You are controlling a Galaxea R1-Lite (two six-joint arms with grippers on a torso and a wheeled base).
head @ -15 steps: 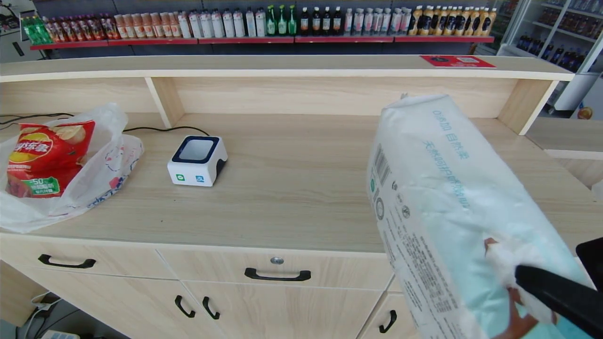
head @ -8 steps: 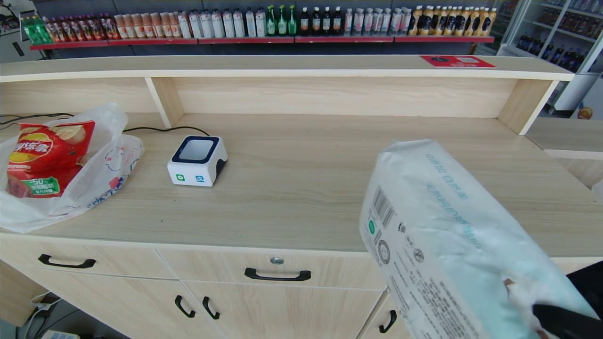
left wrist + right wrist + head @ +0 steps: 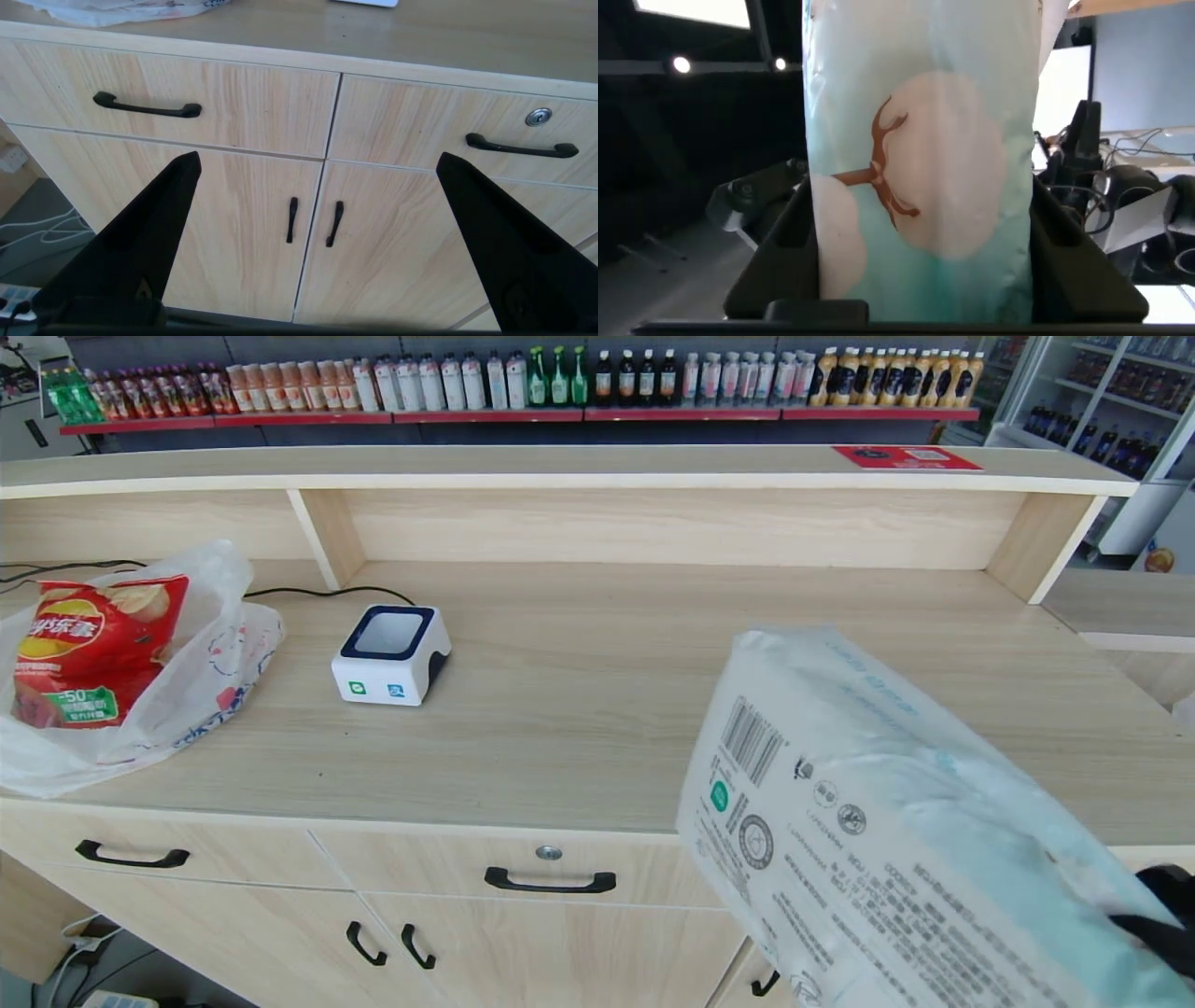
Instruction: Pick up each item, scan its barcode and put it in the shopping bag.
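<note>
White and pale green, the soft pack (image 3: 887,840) is the thing nearest to us, up in the air over the near right edge of the counter (image 3: 579,709). Our right claw (image 3: 1158,929) squeezes it at its low near end. In the right wrist view the two black fingers (image 3: 775,252) press on both sides of it. The pack is tilted. Its long side runs from the claw, low and near on the right, up and away to the left. The barcode (image 3: 752,742) sits near the far end, on the side that faces left and toward us.

Our left claw (image 3: 320,163) hangs low in front of the drawers (image 3: 168,93) and cupboard doors (image 3: 243,233), fingers spread wide, holding nothing.

Farther along the light wood counter stands the white scanner (image 3: 390,654), window up, with a black cable (image 3: 308,590) behind it. At the left lies the shopping bag (image 3: 201,681) with a red chips bag (image 3: 93,649) in it. Behind is a raised ledge (image 3: 560,462) with a red card (image 3: 906,457), then a red shelf (image 3: 485,416) of bottles (image 3: 560,378).
</note>
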